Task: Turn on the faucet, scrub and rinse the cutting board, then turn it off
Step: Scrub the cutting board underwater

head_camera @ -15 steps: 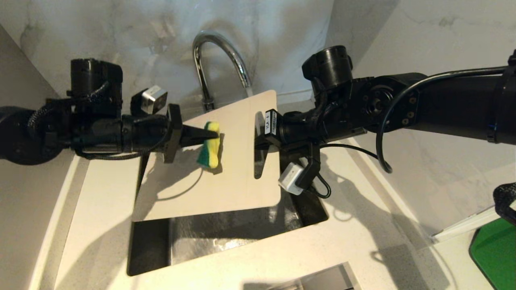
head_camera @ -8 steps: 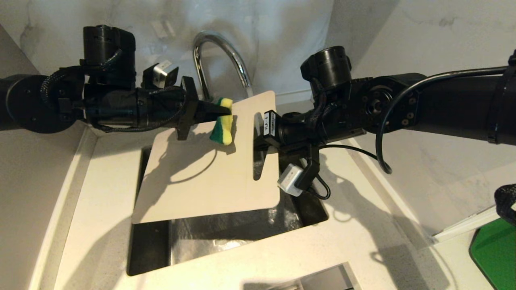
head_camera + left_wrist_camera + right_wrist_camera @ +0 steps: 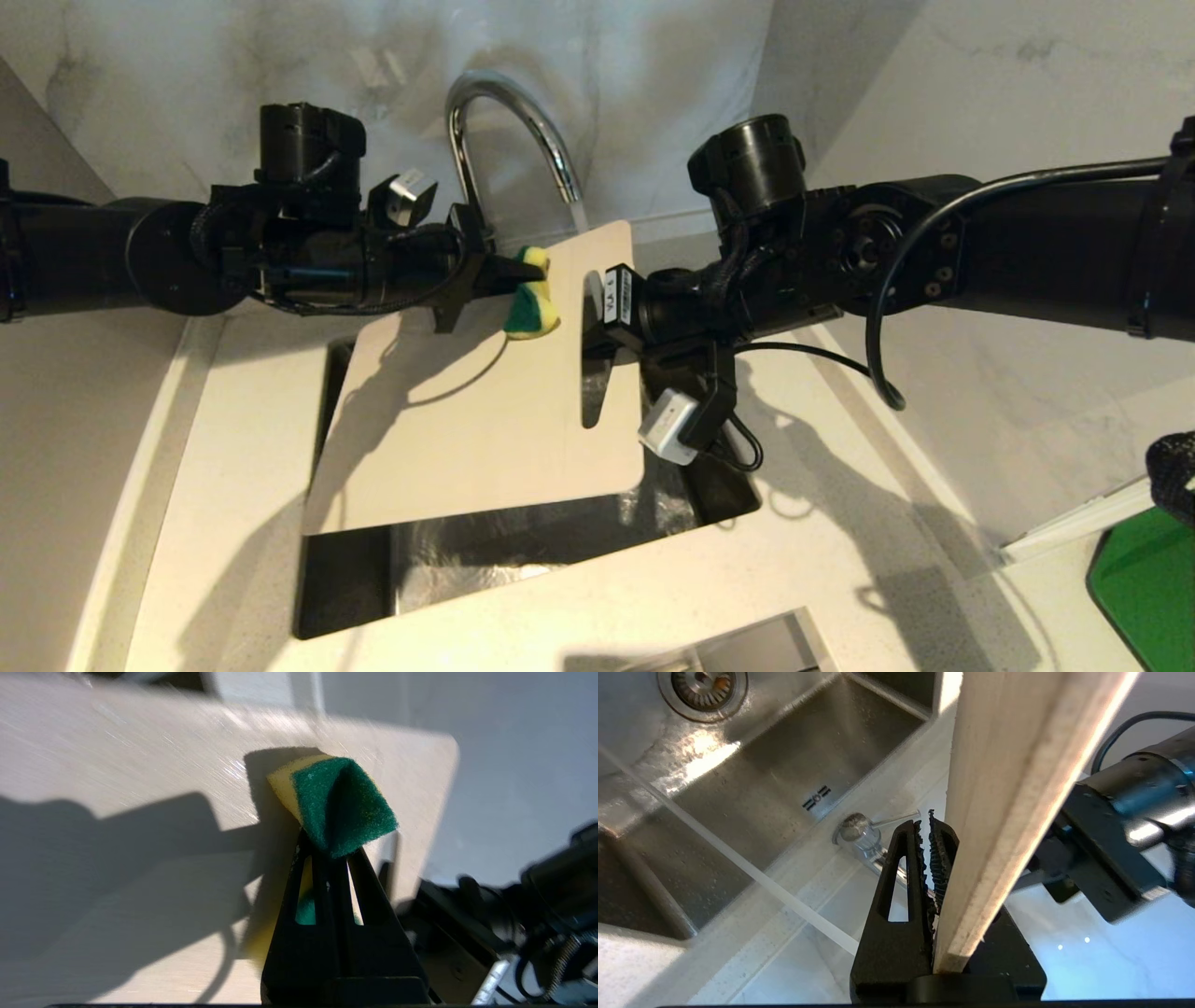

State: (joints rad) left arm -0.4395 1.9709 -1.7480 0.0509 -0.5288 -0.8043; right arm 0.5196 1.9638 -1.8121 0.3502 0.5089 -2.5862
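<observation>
The cutting board is a thin cream-beige rectangle with rounded corners and 1 oblong handle slot near its right end, held tilted over the sink. The right gripper is clamped on the board's edge by the slot; the right wrist view shows the board's pale, speckled edge between its fingers. The left gripper pinches a yellow-and-green sponge against the board's far end, below the chrome faucet, which runs water.
</observation>
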